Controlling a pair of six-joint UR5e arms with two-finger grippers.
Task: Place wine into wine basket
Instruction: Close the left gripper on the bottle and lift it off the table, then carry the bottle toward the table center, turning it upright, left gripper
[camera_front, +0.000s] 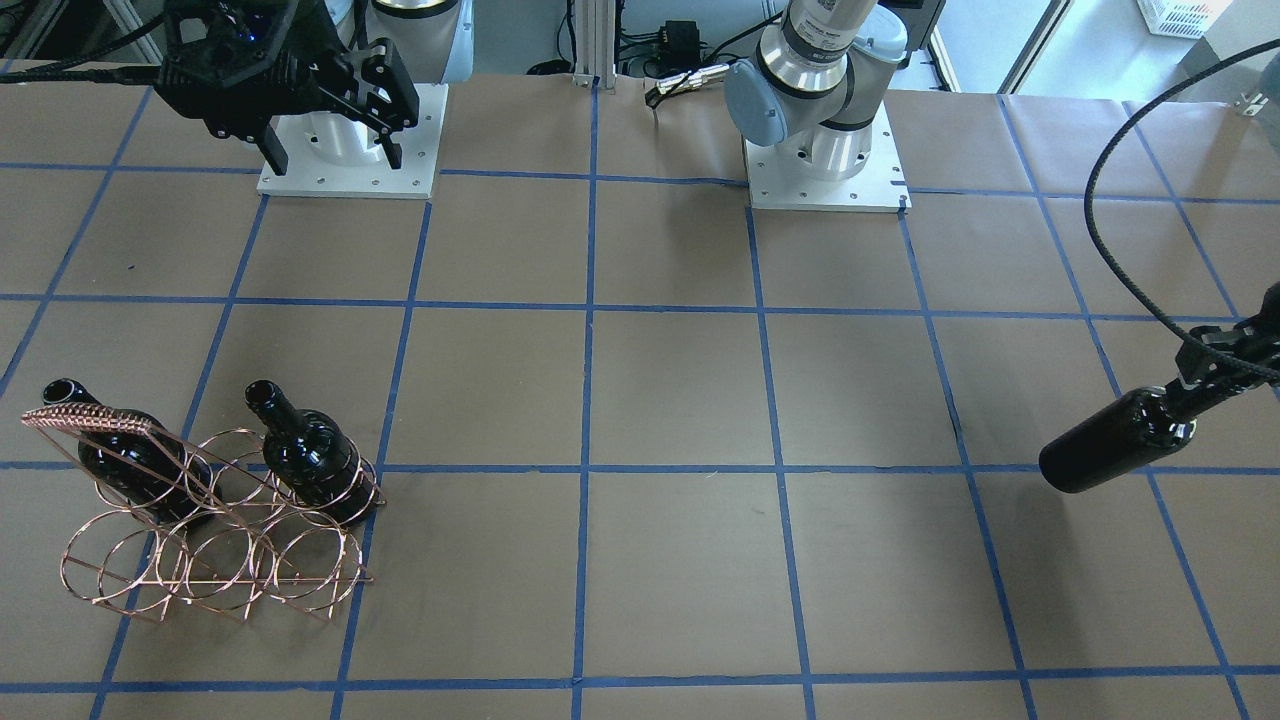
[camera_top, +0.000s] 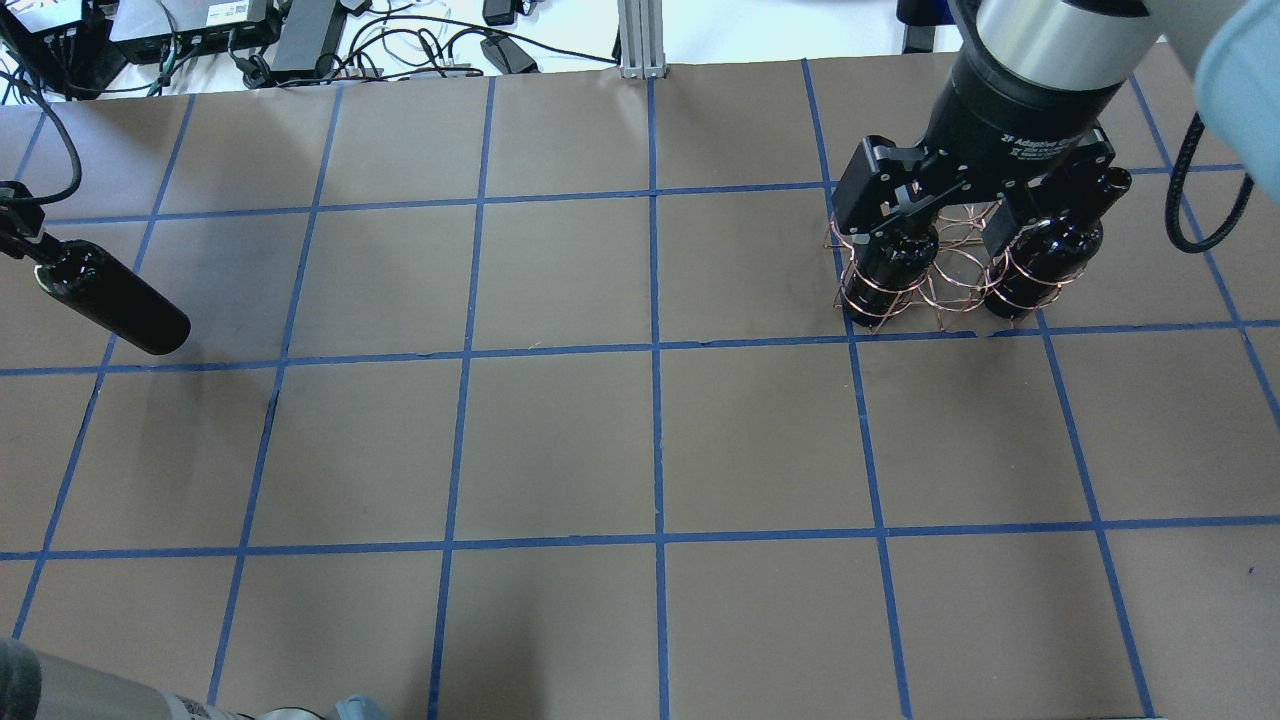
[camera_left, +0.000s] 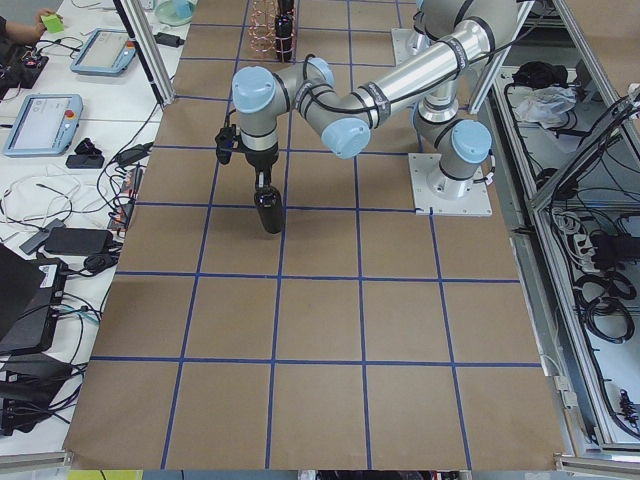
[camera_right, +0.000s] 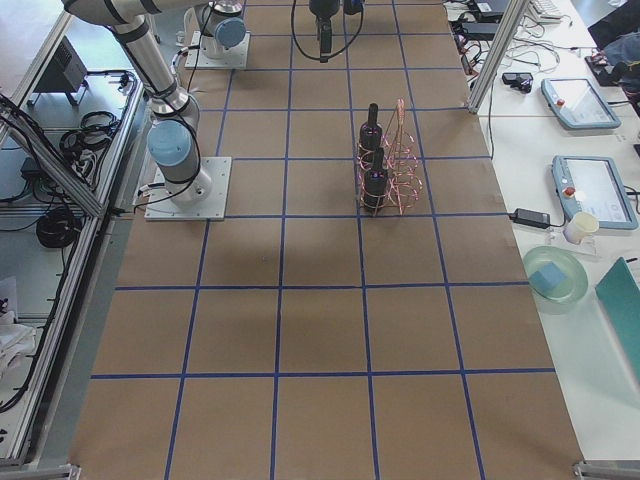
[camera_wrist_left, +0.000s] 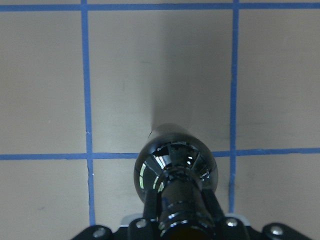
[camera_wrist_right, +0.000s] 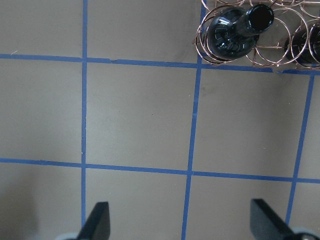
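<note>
My left gripper (camera_front: 1222, 362) is shut on the neck of a glossy black wine bottle (camera_front: 1118, 441), which hangs about straight down above the table at my left side. The left wrist view looks down the bottle (camera_wrist_left: 175, 170) from its neck. The copper wire wine basket (camera_front: 222, 545) stands on the table at my right. Two more black bottles (camera_front: 312, 455) (camera_front: 128, 452) stand upright in its hoops. My right gripper (camera_top: 968, 215) hovers high above the table, short of the basket (camera_top: 955, 272). It is open and empty, with its fingers (camera_wrist_right: 97, 222) wide apart in the right wrist view.
Brown paper with a blue tape grid covers the table. The two arm bases (camera_front: 826, 165) (camera_front: 350, 160) stand at the robot's edge. A black cable (camera_front: 1120, 220) loops over the left side. Tablets (camera_right: 592, 190) and a bowl (camera_right: 556, 280) lie on a side bench.
</note>
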